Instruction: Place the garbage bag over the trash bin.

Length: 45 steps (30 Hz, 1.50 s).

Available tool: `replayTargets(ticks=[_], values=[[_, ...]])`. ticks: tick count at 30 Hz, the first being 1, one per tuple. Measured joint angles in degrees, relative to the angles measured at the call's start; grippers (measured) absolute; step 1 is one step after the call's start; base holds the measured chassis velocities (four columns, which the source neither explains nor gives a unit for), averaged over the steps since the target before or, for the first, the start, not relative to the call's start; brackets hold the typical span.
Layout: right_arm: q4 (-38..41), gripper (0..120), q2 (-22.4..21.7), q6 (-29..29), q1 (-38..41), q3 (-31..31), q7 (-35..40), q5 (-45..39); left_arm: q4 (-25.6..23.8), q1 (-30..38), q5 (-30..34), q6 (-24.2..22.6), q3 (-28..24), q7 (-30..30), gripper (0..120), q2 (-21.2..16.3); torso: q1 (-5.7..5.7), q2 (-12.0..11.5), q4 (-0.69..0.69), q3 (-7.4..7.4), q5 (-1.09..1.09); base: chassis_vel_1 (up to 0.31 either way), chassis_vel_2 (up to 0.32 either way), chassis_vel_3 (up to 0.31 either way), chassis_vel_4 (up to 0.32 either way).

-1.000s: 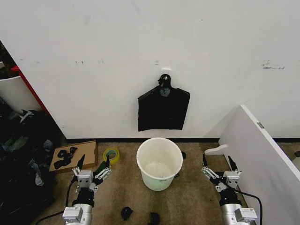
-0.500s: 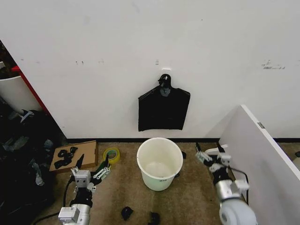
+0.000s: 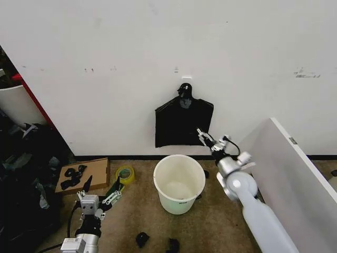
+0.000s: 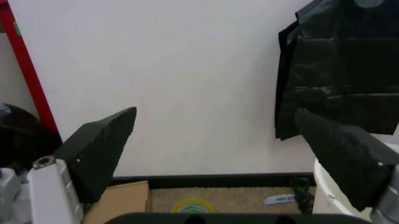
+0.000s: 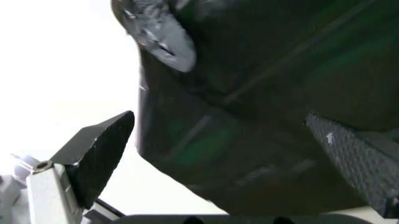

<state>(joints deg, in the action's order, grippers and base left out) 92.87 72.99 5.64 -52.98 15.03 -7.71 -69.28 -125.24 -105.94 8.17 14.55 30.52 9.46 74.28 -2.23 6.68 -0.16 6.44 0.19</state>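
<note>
I see the bin upright on the floor, mouth up, under the hanging bags. My right gripper is raised near their lower corner, jaws spread; my left gripper is raised too, also spread.

Test room, scuffed white wall, carpet floor

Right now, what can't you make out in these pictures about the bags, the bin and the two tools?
- Black bags on the wall: head view, whether it is one bag or several; the layers lie flat together.
- Same bags: right wrist view, blurred and cut by the edges.
- White trash bin: left wrist view, cut by the frame edge and behind a finger.
- Bin label: head view, too small to read.
- Right tool: open near the bags; contact unclear.
</note>
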Motion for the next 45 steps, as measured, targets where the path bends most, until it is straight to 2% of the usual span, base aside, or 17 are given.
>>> replayTargets(ticks=[5, 9, 14, 20, 25, 28, 33, 34, 36, 39, 41, 43, 45], values=[[-4.1, 100, 3.5, -0.1, 5.1, 0.0, -2.0, -4.2, -1.0, -0.2, -0.1, -0.1, 0.0, 0.3, 100, 0.9, 0.00, 0.0, 0.00, 0.00, 0.01, 0.000, 0.000, 0.000, 0.000], [-6.6, 100, 4.2, -1.7, 7.6, 0.0, -3.4, -6.1, -1.4, -0.3, -0.1, -0.7, 0.0, 0.4, 100, 1.0, 0.00, 0.0, -0.02, -0.01, 0.00, 0.000, 0.000, 0.000, 0.000], [-10.6, 100, 5.4, -2.4, 11.5, -0.7, -4.9, -6.3, -1.9, 0.0, 0.0, -1.4, 0.0, 0.6, 100, 0.9, 0.00, 0.0, 0.02, 0.00, 0.01, 0.000, 0.000, 0.000, 0.000], [-12.7, 88, 5.6, -3.0, 12.5, -2.1, -7.0, -3.6, -1.8, 0.6, 0.0, -1.7, -0.2, 0.7, 100, 0.7, 0.00, 0.0, -0.01, 0.00, 0.02, 0.000, 0.000, 0.000, 0.000], [-12.1, 65, 6.8, -3.4, 12.4, -2.4, -7.9, -2.4, -1.4, 1.1, 0.1, -1.7, -0.3, 0.9, 100, 0.6, 0.00, 0.0, 0.01, 0.00, 0.01, 0.000, 0.000, 0.000, 0.000], [-12.2, 58, 7.1, -3.5, 12.6, -2.6, -7.9, -1.9, -1.2, 1.2, 0.1, -1.7, -0.4, 1.0, 100, 0.6, 0.00, 0.0, 0.00, -0.01, 0.01, 0.000, 0.000, 0.000, 0.000], [-13.4, 39, 7.6, -3.9, 13.2, -2.7, -7.8, -0.7, -1.3, 1.1, 0.1, -1.7, -0.3, 1.1, 100, 0.6, 0.00, 0.0, 0.00, -0.01, 0.01, 0.000, 0.000, 0.000, 0.000], [-13.6, 31, 7.7, -4.1, 13.3, -2.7, -7.8, -0.4, -1.5, 1.0, 0.1, -1.7, -0.2, 1.2, 100, 0.8, 0.00, 0.0, 0.00, -0.01, 0.01, 0.000, 0.000, 0.000, 0.000], [-13.7, 28, 7.8, -4.1, 13.3, -2.7, -7.7, -0.3, -1.5, 0.9, 0.1, -1.7, -0.2, 1.2, 100, 0.8, 0.00, 0.0, 0.00, -0.01, 0.01, 0.000, 0.000, 0.000, 0.000], [-13.4, 15, 7.9, -4.2, 13.3, -2.6, -7.6, -0.2, -1.7, 0.7, 0.1, -1.6, -0.2, 1.2, 100, 1.0, 0.01, 0.0, 0.01, -0.01, 0.01, 0.000, 0.000, 0.000, 0.000], [-13.1, 12, 7.9, -4.3, 13.3, -2.6, -7.5, -0.1, -1.7, 0.6, 0.1, -1.6, -0.2, 1.3, 100, 1.0, 0.01, 0.0, 0.01, -0.01, 0.01, 0.000, 0.000, 0.000, 0.000], [-12.7, 1, 7.7, -4.4, 13.2, -2.6, -7.1, 0.0, -1.8, 0.6, 0.0, -1.5, -0.2, 1.3, 100, 1.1, 0.01, 0.0, 0.01, -0.01, 0.01, 0.000, 0.000, 0.000, 0.000], [-12.4, 0, 7.3, -4.8, 13.1, -2.6, -6.5, 0.2, -1.8, 0.6, 0.0, -1.5, -0.3, 1.4, 100, 1.1, 0.01, 0.0, 0.01, -0.01, 0.01, 0.000, 0.000, 0.000, 0.000]])
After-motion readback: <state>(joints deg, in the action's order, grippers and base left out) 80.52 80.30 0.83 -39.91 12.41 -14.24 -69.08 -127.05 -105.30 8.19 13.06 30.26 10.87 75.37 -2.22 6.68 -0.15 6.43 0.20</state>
